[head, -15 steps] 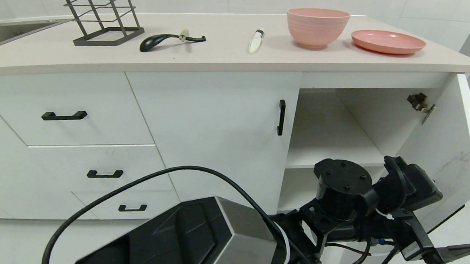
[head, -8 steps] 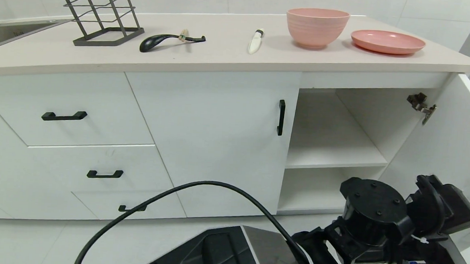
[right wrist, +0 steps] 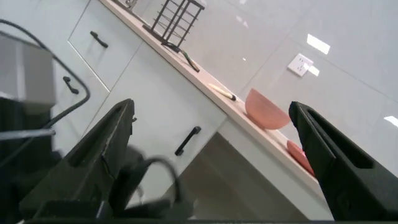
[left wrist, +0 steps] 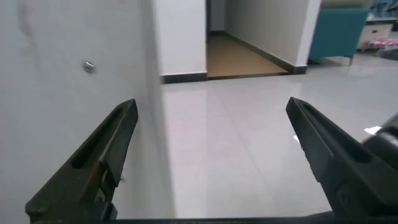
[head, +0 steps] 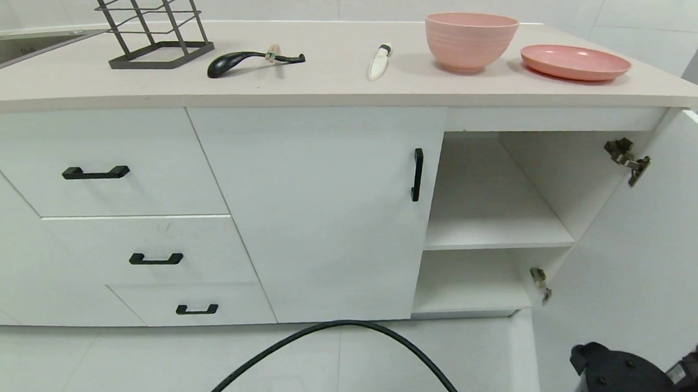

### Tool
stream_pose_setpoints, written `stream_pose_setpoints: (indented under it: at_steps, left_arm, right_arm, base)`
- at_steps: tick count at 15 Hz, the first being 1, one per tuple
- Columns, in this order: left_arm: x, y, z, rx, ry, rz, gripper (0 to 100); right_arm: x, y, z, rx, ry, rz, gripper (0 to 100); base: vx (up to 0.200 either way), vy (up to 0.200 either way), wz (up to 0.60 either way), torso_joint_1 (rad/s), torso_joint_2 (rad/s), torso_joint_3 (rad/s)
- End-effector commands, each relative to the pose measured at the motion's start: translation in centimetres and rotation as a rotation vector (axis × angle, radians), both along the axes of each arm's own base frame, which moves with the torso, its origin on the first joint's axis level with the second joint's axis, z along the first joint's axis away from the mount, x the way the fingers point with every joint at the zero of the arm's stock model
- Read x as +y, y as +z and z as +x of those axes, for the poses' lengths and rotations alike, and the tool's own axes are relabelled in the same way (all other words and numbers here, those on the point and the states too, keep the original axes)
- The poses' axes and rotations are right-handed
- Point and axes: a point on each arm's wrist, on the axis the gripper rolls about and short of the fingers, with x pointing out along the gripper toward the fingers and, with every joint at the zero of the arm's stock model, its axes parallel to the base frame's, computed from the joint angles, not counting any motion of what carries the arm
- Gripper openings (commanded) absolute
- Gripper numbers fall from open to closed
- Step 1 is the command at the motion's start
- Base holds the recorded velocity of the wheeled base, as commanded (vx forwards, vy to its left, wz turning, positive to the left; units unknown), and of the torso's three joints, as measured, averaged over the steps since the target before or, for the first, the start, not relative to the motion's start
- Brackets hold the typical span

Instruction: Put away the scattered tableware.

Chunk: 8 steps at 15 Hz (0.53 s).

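Note:
On the beige countertop lie a black spoon and a white-handled knife. A pink bowl and a pink plate sit further right. In the right wrist view, the bowl and plate appear far beyond my open, empty right gripper. My left gripper is also open and empty. It hangs low over the floor, beside the white cabinet door.
A black wire dish rack stands at the counter's left, by a sink. The right-hand cabinet is open, with bare shelves, and its door is swung wide. Closed drawers fill the left. A black cable loops over the floor.
The arm at the lower right has dropped down and to the right, nearly leaving the head view. The cabinet door has swung wider open. The tableware has not moved.

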Motion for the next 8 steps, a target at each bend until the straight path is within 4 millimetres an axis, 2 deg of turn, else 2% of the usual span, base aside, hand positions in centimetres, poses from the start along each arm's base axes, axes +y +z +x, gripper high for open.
stream_pose_setpoints:
  at_steps: [1, 2, 4, 5, 6, 7, 8]
  left_arm:
    - [-0.6, -2.4, -1.1, 0.012, -0.021, 0.032, 100]
    - [-0.4, -2.4, -0.4, 0.011, -0.005, 0.010, 100]
    - [1.0, -0.4, 2.9, 0.036, 0.050, -0.062, 100]
    - [1.0, -0.4, 2.9, 0.036, 0.050, -0.062, 100]
    - [2.8, 1.1, 5.7, 0.032, 0.107, -0.088, 100]
    - [5.7, 2.1, 8.2, 0.029, 0.171, -0.092, 100]
    - [8.1, 2.7, 9.4, 0.030, 0.213, -0.090, 100]
  right_arm:
    - [0.0, 0.3, -0.2, -0.023, 0.000, 0.000, 100]
    - [0.0, 0.7, -0.5, -0.046, 0.000, 0.000, 100]
    - [0.0, 0.7, -0.6, -0.050, 0.000, 0.000, 100]
    - [0.0, 0.7, -0.6, -0.050, 0.000, 0.000, 100]
    - [0.0, 0.7, -0.6, -0.049, 0.000, 0.000, 100]
    - [0.0, 0.5, -0.5, -0.041, 0.000, 0.000, 100]
    - [0.0, 0.2, -0.5, -0.027, 0.000, 0.000, 100]
  base:
    - [0.000, 0.000, 0.00, 0.000, 0.00, 0.000]
    - [0.000, 0.000, 0.00, 0.000, 0.00, 0.000]
    - [0.000, 0.000, 0.00, 0.000, 0.00, 0.000]
    - [0.000, 0.000, 0.00, 0.000, 0.00, 0.000]
    - [0.000, 0.000, 0.00, 0.000, 0.00, 0.000]
    - [0.000, 0.000, 0.00, 0.000, 0.00, 0.000]
    - [0.000, 0.000, 0.00, 0.000, 0.00, 0.000]
